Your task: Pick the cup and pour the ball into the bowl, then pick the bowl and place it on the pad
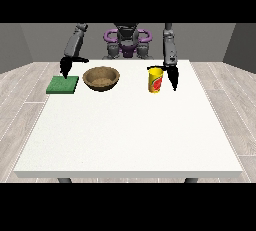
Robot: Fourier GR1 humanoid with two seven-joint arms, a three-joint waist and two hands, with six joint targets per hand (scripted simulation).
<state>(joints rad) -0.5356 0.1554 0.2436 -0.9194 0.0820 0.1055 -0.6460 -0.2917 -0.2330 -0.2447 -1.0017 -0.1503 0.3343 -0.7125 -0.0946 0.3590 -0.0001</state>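
A white table (125, 135) fills the middle of the frame, with the robot (127, 40) small at the upper centre behind its far edge. Three things stand in a row across the table's far part, in the upper half of the frame.

At the upper left lies a flat green pad (62, 85), square-cornered and close to the table's left edge. Just right of it, apart from it, sits a brown bowl (101, 78), upright, its mouth facing up. Right of centre stands the cup (156, 80), yellow with a red mark on its side, upright on the table and well apart from the bowl. The ball cannot be made out (the cup's inside is not visible from this angle).

The hand at the view's right (172, 75) hangs down just beside the cup's right side, its fingers pointing towards the table, with a dark part reaching behind the cup's rim. Whether it has hold of the cup, I cannot tell.

The hand at the view's left (65, 65) hovers over the pad's far edge, holding nothing, a thumb or finger sticking out to the right; how far open it is, I cannot tell.
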